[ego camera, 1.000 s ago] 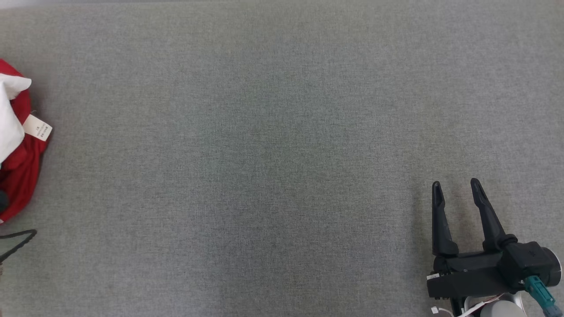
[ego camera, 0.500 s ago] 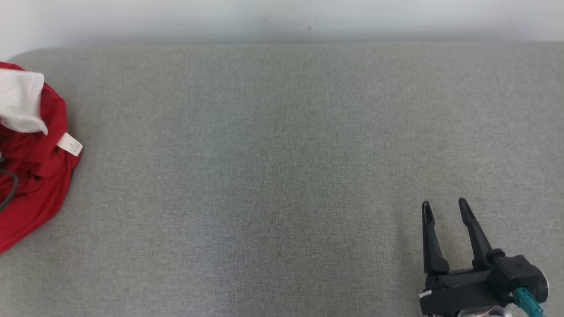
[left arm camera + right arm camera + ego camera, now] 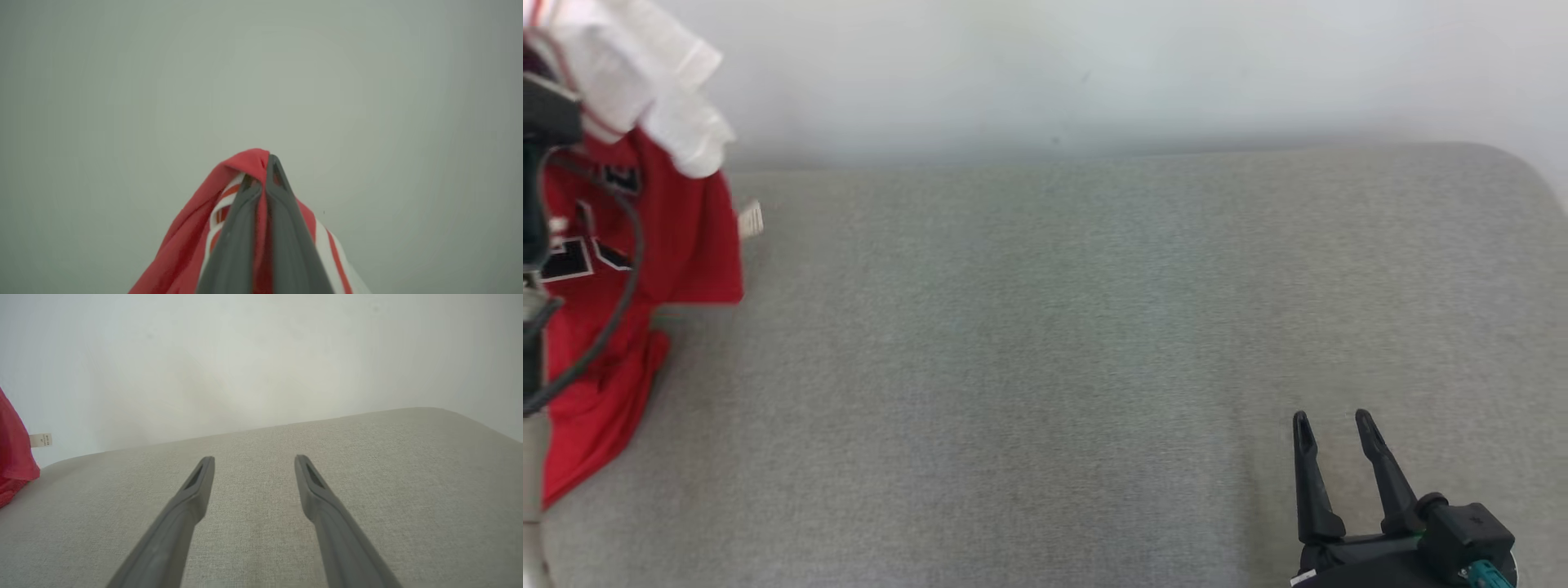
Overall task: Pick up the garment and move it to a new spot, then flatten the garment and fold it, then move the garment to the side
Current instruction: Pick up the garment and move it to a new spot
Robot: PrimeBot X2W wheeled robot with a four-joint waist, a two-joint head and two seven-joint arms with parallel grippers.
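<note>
Pale wall is filling the background behind a broad table that is wearing a grey woven cover with rounded far corners; the garment, red with white parts and black lettering, is hanging bunched at the far left of the head view, over the table's left end, with its lower folds trailing down toward the cover, though whether they are touching it I cannot tell; the left gripper is clenching a fold of that red and white cloth between its two pressed-together fingers, the cloth draping down both sides of them in the left wrist view; the right gripper is lying low over the table near its front right, well apart from the garment, its fingers spreading wide with bare grey cover showing between them; a dark cable is looping across the red cloth; a small white label is sticking out from the garment's right edge
</note>
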